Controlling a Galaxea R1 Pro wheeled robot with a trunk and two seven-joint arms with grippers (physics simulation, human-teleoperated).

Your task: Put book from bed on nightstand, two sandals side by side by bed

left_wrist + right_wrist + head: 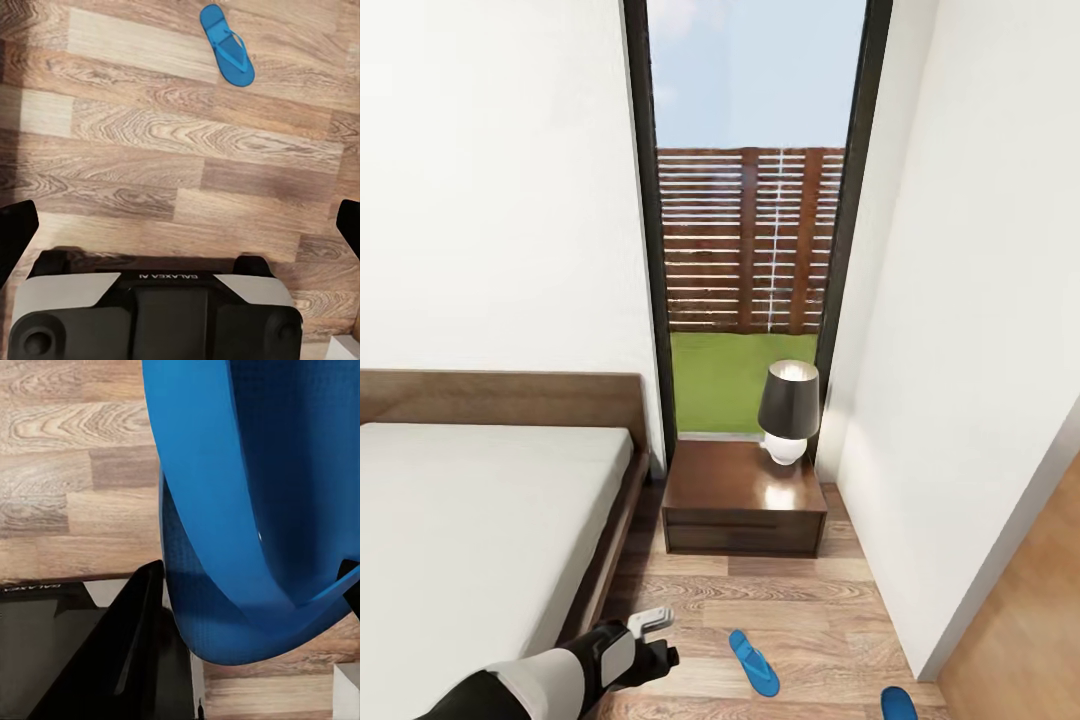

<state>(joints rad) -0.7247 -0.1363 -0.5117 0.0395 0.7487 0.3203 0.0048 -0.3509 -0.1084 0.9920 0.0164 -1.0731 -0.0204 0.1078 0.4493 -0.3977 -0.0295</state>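
Note:
One blue sandal (pixel 753 662) lies flat on the wood floor between the bed (pixel 480 520) and the white wall; it is also in the left wrist view (pixel 227 43). My left gripper (pixel 652 632) hangs open above the floor beside the bed frame, its fingers wide apart (pixel 180 225), a short way from that sandal. The second blue sandal (pixel 240 510) sits between the fingers of my right gripper (pixel 247 577), which is shut on it; its tip pokes in at the head view's lower edge (pixel 898 703). The nightstand (pixel 745 495) stands by the window. The book is out of view.
A lamp (pixel 788 410) with a dark shade stands on the nightstand's right half. A tall black-framed window is behind it, and a white wall (pixel 960 400) closes the right side of this narrow strip of floor. My own base (pixel 150 307) is below the left gripper.

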